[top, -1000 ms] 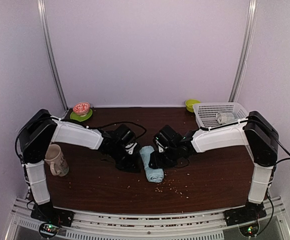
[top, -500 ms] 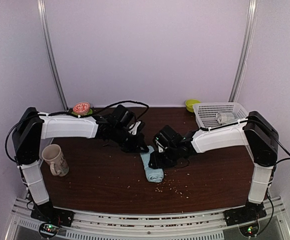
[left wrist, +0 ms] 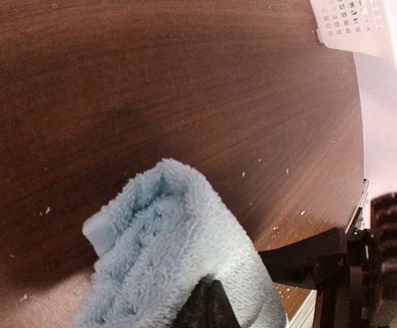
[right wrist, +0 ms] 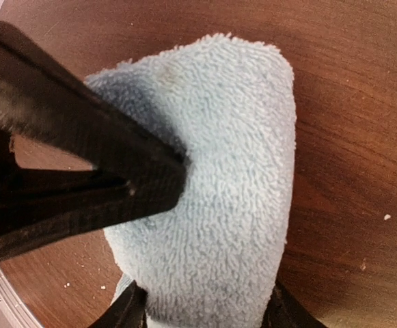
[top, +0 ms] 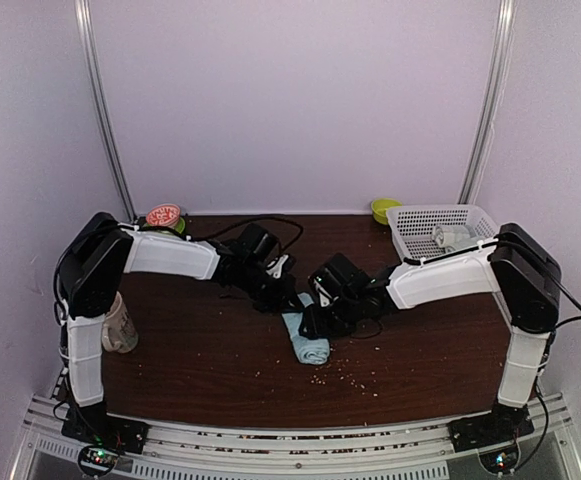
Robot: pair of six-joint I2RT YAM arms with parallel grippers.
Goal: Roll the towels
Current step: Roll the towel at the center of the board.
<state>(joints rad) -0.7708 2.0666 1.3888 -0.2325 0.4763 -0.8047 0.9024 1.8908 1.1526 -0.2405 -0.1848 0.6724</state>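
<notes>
A light blue towel [top: 308, 337] lies rolled up at the middle of the table, its length running front to back. My right gripper [top: 311, 319] straddles the roll from the right, one finger [right wrist: 126, 309] on each side of the blue towel [right wrist: 232, 191], about half open. My left gripper [top: 288, 296] reaches in from the back left; it is shut, and its tips [left wrist: 209, 302] press on the top of the towel [left wrist: 158, 253] near its far end. The left gripper's dark fingers [right wrist: 116, 171] cross the right wrist view. No green towel shows on the table.
A mug [top: 118, 326] stands at the left, partly behind the left arm. A white basket [top: 440, 216] with a pale bundle [top: 451, 237] sits back right, beside a green bowl [top: 383, 208]. A patterned bowl [top: 163, 215] is back left. Crumbs [top: 345, 375] lie in front of the towel.
The left gripper moved from the towel's left side round to its far end and now presses on it. The right gripper stayed on the roll.
</notes>
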